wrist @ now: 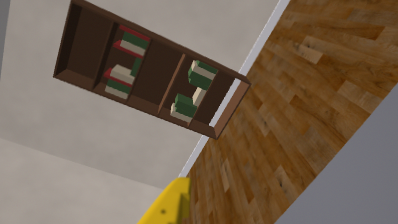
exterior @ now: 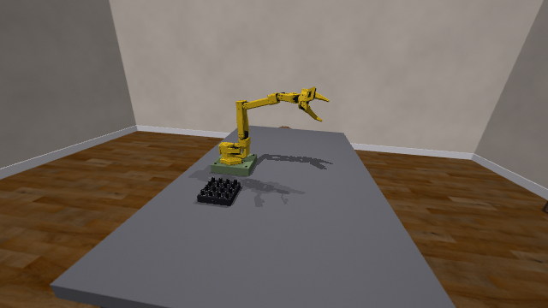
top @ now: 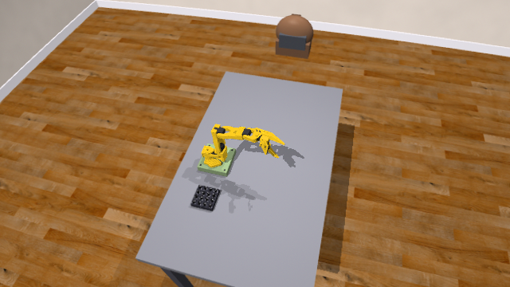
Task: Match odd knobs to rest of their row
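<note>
The black knob box [top: 204, 196] lies flat on the grey table in front of the arm's green base [top: 216, 161]; it also shows in the exterior view [exterior: 218, 192]. Its knobs are too small for me to read their marks. My yellow gripper [top: 280, 149] is held high in the air, stretched away from the base and far from the box. In the exterior view its jaws [exterior: 321, 109] stand apart with nothing between them. The wrist view shows only a part of one yellow jaw [wrist: 167, 205]; the box is not in it.
The wrist view looks across the room at a brown bookshelf [wrist: 150, 70] on the wall, with wood floor and the table's edge [wrist: 350, 170]. A brown round object [top: 294, 36] stands on the floor beyond the table's far end.
</note>
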{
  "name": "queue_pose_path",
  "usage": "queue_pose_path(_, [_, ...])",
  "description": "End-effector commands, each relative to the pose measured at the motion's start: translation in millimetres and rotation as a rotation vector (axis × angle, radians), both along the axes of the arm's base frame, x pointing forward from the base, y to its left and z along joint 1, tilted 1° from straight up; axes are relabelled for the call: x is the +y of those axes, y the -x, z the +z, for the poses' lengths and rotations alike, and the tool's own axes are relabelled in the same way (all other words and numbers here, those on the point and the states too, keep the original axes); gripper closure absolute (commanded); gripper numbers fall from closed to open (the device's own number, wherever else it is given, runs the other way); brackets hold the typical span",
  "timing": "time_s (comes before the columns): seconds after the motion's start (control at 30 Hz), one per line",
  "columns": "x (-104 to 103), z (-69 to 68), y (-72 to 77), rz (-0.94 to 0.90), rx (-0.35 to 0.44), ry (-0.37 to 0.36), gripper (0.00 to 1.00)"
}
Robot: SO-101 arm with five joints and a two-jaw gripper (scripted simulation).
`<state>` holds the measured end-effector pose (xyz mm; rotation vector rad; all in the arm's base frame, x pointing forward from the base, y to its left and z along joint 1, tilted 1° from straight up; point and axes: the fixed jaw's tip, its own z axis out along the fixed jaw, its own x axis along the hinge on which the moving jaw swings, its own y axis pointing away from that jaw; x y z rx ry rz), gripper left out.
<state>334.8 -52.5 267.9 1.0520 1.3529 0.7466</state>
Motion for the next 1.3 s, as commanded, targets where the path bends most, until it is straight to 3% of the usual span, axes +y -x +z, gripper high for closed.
queue_pose_path(0.0, [2.1, -16.3, 13.5, 0.0, 0.101, -0.018, 0.6])
queue_pose_path(0.03, [2.8, -22.8, 17.5, 0.0, 0.138, -0.024, 0.6])
queue_pose_path(0.1, [2.8, -22.8, 17.5, 0.0, 0.138, -0.024, 0.6])
queue_pose_path(0.23, [6.3, -53.6, 38.5, 0.0, 0.307, -0.052, 0.6])
queue_pose_path(0.6, [20.4, -143.6, 123.2, -0.001, 0.807, -0.135, 0.6])
queue_pose_path(0.67, [20.4, -143.6, 123.2, -0.001, 0.807, -0.135, 0.6])
queue_pose_path(0.8, [24.7, -165.0, 149.1, -0.001, 0.936, -0.157, 0.6])
queue_pose_path(0.93, [27.4, -177.4, 165.4, -0.001, 1.015, -0.17, 0.6])
queue_pose_path(1.27, [28.6, -182.5, 172.5, -0.001, 1.049, -0.176, 0.6])
